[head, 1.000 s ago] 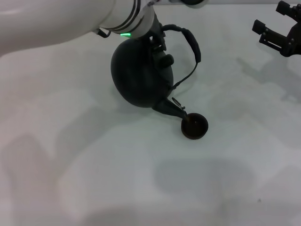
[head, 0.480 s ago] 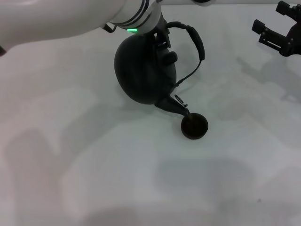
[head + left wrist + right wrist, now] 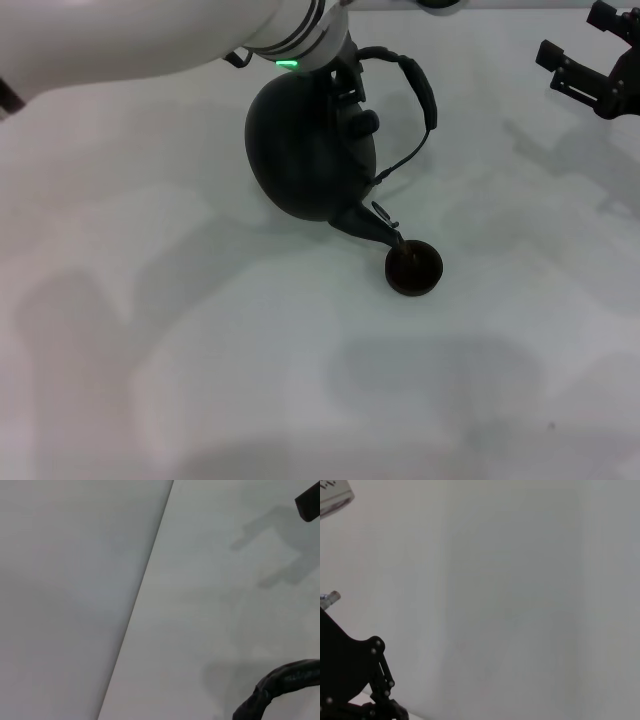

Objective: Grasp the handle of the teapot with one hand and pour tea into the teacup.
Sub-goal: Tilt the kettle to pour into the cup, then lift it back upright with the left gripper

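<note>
Teapot (image 3: 310,155) spout over teacup (image 3: 414,269)

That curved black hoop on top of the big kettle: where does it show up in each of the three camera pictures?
Head view: the handle arches over the tilted teapot, upper middle of the picture.
Left wrist view: a piece of the handle shows at the lower right corner.
Right wrist view: not in it.
Shared landmark: the white table, seen again in the left wrist view.
</note>
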Tool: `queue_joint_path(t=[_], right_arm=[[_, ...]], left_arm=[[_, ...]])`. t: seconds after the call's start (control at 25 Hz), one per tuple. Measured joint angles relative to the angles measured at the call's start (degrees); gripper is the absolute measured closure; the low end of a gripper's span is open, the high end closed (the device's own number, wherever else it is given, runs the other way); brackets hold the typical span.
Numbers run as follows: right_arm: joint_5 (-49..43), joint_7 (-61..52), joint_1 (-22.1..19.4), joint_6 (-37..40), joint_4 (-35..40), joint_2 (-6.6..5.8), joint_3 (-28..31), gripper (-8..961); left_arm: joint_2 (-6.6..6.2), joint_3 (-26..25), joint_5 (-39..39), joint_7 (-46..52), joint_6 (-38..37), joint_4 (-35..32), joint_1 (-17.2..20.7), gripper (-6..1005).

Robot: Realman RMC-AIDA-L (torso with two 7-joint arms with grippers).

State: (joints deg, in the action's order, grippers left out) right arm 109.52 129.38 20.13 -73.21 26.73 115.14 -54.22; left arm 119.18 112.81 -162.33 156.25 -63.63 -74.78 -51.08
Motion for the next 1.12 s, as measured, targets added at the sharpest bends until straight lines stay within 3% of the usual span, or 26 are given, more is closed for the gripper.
queue_joint_path(t=[1.12], right_arm=[[0.08,0.53,-0.01,1.06,-0.1,0.0,0.18,93]], left_arm=[[0.02,-0.02,0.0,0.11,0.16,0.16,-0.23,899]])
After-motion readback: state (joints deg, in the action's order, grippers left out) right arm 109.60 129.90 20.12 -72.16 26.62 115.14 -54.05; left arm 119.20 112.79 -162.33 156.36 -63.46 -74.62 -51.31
